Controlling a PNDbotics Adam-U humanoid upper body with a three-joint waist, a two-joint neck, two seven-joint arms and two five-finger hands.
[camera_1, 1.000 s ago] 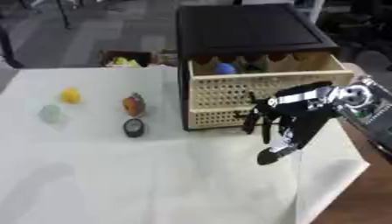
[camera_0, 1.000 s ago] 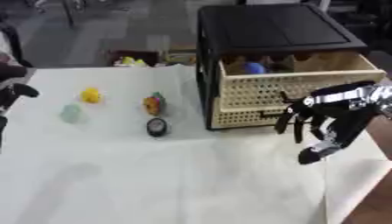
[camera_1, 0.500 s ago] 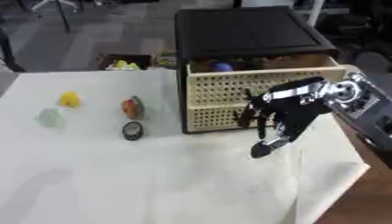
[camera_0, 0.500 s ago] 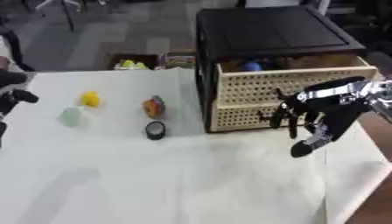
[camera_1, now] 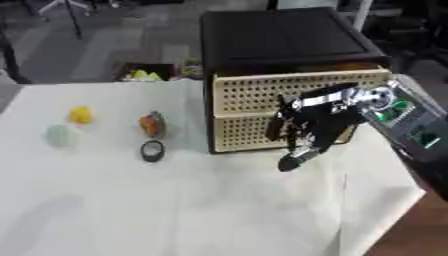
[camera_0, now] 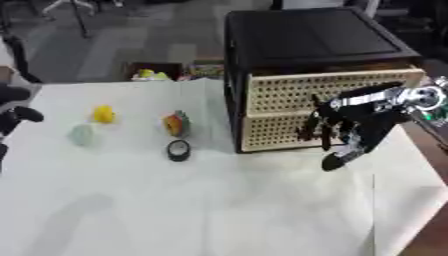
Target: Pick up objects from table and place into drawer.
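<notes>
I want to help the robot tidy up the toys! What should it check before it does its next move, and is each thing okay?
1. Top drawer open enough to drop things in: not ok, its front sits nearly flush with the cabinet.
2. Right robot hand free: ok, fingers hang down in front of the drawers, holding nothing.
3. Toys within view on the table: ok, yellow toy, pale green toy, orange toy and black ring lie left of the cabinet.
4. Toys apart enough to grab one: ok, none touch.
5. Left robot hand ready: cannot tell, only a bit shows at the left edge.
</notes>
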